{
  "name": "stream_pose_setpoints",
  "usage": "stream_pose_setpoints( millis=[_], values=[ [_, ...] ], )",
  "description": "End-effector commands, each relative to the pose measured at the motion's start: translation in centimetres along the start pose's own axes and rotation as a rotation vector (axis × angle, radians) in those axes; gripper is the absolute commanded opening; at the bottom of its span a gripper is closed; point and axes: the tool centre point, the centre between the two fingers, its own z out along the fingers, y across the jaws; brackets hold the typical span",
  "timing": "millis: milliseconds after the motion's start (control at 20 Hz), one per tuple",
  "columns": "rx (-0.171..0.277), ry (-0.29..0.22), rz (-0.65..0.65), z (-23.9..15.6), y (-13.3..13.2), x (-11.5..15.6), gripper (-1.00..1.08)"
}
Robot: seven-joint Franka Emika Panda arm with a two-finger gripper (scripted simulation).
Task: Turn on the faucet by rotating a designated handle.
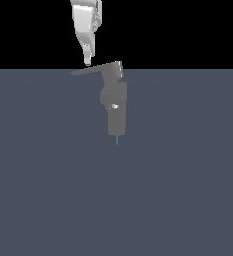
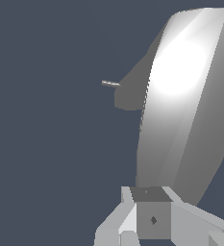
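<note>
A: One faucet (image 1: 116, 107) stands just above the middle of the exterior view, a stack of grey boxes on the dark blue-grey ground, with a small bright glint on its body and a thin pin at its lower end.

B: And the handle (image 1: 90, 69)?

A: It runs from the boxy head toward the exterior view's left, a flat grey lever tapering to a point, right along the line where the ground meets the black background.

B: Where is the arm?

A: It comes down from the top edge of that view, glossy white. The fingers (image 1: 87, 61) hang just above the handle, near its pointed end. Whether they touch it, I cannot tell.

B: Are they wide or narrow?

A: In the exterior view they look like one narrow tip, drawn close together, with nothing seen between them. The wrist view shows only pale blocky parts at its lower edge, so I cannot tell for sure.

B: What else does the wrist view give?

A: A large bright curved grey surface fills the right side, very close to the camera. Beside it sits a darker grey block, and the pin (image 2: 110, 83) pokes out from that against the plain ground.
</note>
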Motion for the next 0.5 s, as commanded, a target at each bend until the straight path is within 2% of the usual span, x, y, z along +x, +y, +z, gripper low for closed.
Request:
stream_pose_setpoints(
  millis=[0, 450],
  values=[
    [-0.002, 0.013, 0.05, 1.1, -1.1, -0.4, -1.0],
    [-0.004, 0.041, 0.151, 3.6, -3.2, -1.3, -1.0]
  ],
)
